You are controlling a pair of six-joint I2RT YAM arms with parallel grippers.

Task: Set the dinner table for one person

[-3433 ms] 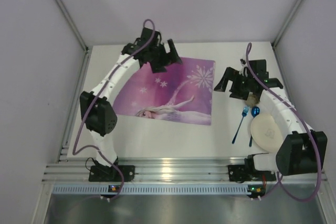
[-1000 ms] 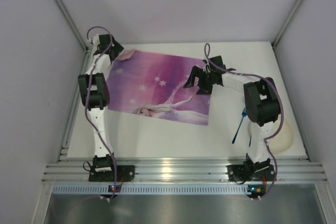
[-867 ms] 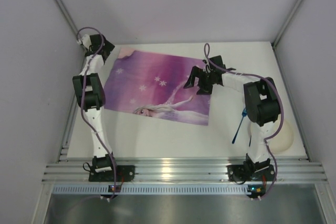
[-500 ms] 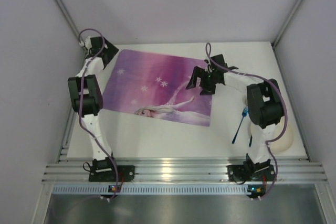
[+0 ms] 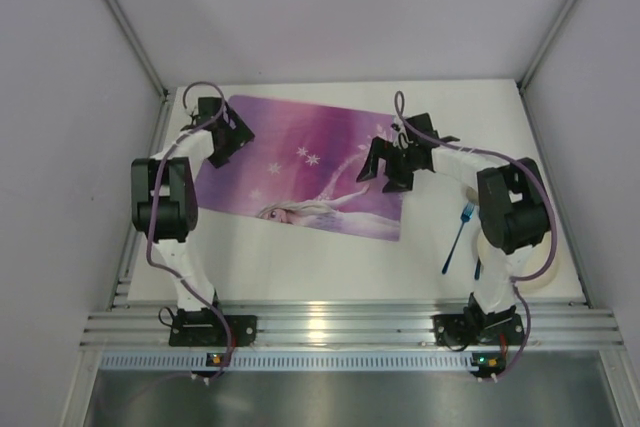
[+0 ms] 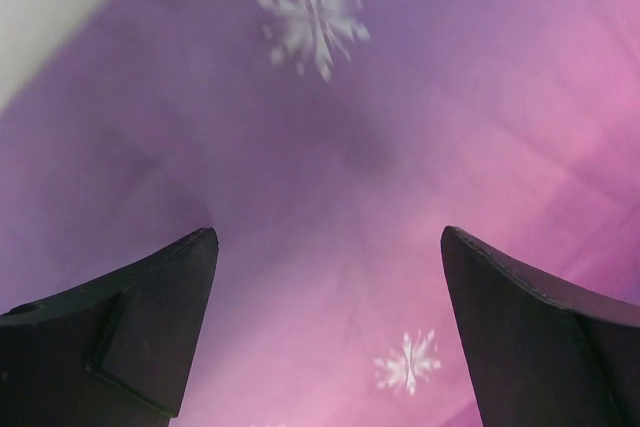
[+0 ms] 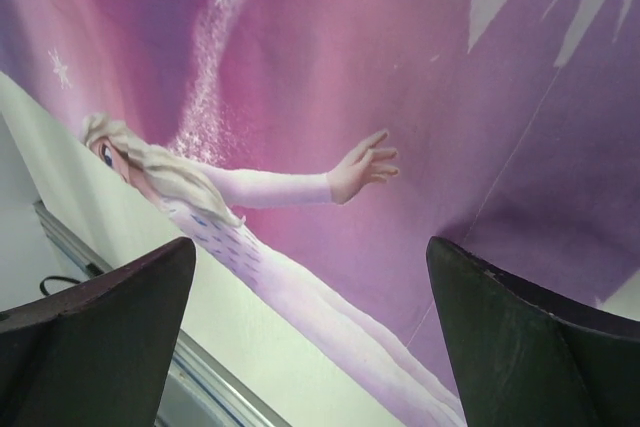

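Observation:
The dinner table [image 5: 300, 267] is a white tabletop with a silver rail at the near edge. A purple-pink printed placemat [image 5: 300, 162] lies flat on its far middle. My left gripper [image 5: 228, 137] is open and empty over the mat's left end; the left wrist view shows the mat [image 6: 330, 127] between its spread fingers [image 6: 150, 317]. My right gripper [image 5: 385, 162] is open and empty over the mat's right end; the right wrist view shows the printed figure [image 7: 250, 207] and bare table [image 7: 270, 347] below it.
A blue fork [image 5: 458, 235] lies to the right of the mat. A cream plate [image 5: 540, 269] sits at the near right, partly hidden by the right arm. Enclosure walls stand on the left, right and far sides.
My left gripper has let go of the mat's far left corner and moved right, over the mat. The mat now lies flat. My right gripper has moved left and down.

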